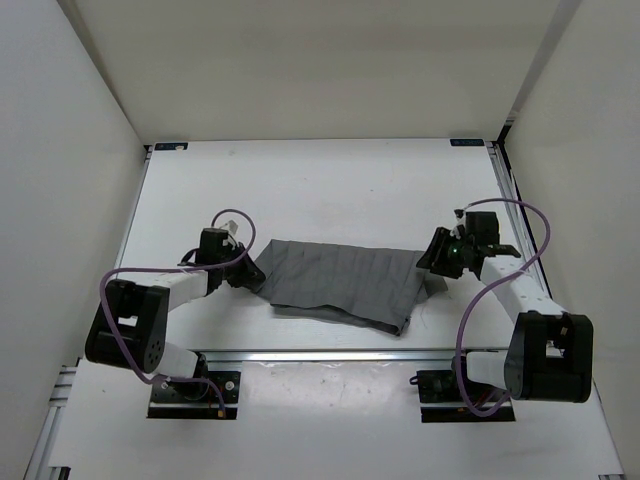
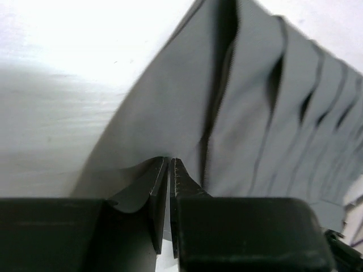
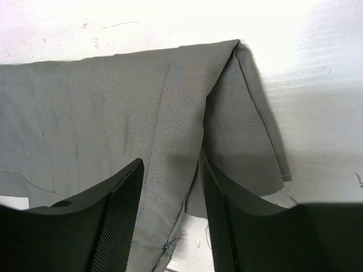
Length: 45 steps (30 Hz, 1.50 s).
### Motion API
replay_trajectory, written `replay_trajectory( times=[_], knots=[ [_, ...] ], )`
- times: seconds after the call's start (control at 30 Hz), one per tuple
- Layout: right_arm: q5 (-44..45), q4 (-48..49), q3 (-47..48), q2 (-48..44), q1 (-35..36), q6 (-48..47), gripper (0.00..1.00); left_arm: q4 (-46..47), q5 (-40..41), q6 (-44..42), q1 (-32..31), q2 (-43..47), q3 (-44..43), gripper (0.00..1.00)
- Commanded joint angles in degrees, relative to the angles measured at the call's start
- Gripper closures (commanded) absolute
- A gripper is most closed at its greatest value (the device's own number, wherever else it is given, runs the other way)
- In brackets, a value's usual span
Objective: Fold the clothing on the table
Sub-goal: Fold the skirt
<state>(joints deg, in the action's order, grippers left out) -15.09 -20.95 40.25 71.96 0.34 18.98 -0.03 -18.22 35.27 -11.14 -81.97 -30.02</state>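
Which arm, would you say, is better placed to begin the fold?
Left, probably: its jaws look closed on an edge of the clothing, while the right jaws stand open astride the opposite end.

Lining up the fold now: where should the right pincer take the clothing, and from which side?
Take the right edge of the clothing, coming from the right, low over the table. There the fabric lies doubled in a flat flap, between the fingers of the open right pincer.
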Motion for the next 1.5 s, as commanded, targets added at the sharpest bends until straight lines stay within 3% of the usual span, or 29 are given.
replay_trajectory(
  times=[0.0, 0.53, 0.63, 0.7, 0.73, 0.93, 1.07, 1.23, 1.33, 1.47],
  knots=[
    [-0.3, 2.3, -1.0, -0.1, -0.3, 0.8, 0.49, 0.4, 4.0, -2.2, -0.8, 0.0, 0.8, 0.82],
    [0.0, 5.9, -1.4, 6.6, 1.4, 2.7, 0.64, -1.6, 3.6, -2.1, -2.4, 1.2, 1.4, 0.84],
    [-1.0, 6.1, -1.0, 8.6, 2.0, 2.8, 0.77, -1.3, 4.0, -2.1, -2.6, 0.8, 2.2, 0.84],
    [-1.2, 4.6, 0.3, 9.3, 2.6, 3.5, 0.96, -1.4, 4.0, -2.6, -2.3, 1.3, 2.3, 0.85],
    [-1.3, 4.4, 1.2, 8.6, 2.7, 3.7, 1.0, -1.8, 4.1, -2.6, -1.8, 1.0, 2.0, 0.85],
    [-0.7, -1.5, 10.3, 2.0, 2.5, 5.5, 1.0, -3.0, 5.1, -3.7, -2.0, 1.5, 2.2, 0.86],
    [-3.4, -1.4, 15.0, 2.6, -0.2, 6.2, 1.0, -3.5, 5.2, -4.1, -2.0, 1.4, 1.7, 0.86],
    [-6.6, 3.4, 19.9, 12.9, -3.8, 7.6, 1.0, -4.5, 5.6, -4.5, -1.9, 1.6, 1.7, 0.86],
    [-9.7, 12.8, 20.8, 18.6, -4.3, 10.3, 1.0, -4.8, 5.2, -4.9, -1.4, 1.8, 1.6, 0.86],
    [-13.3, 18.0, 25.7, 26.2, -3.9, 14.8, 1.0, -4.9, 4.9, -4.8, -0.8, 2.1, 2.0, 0.87]
  ],
)
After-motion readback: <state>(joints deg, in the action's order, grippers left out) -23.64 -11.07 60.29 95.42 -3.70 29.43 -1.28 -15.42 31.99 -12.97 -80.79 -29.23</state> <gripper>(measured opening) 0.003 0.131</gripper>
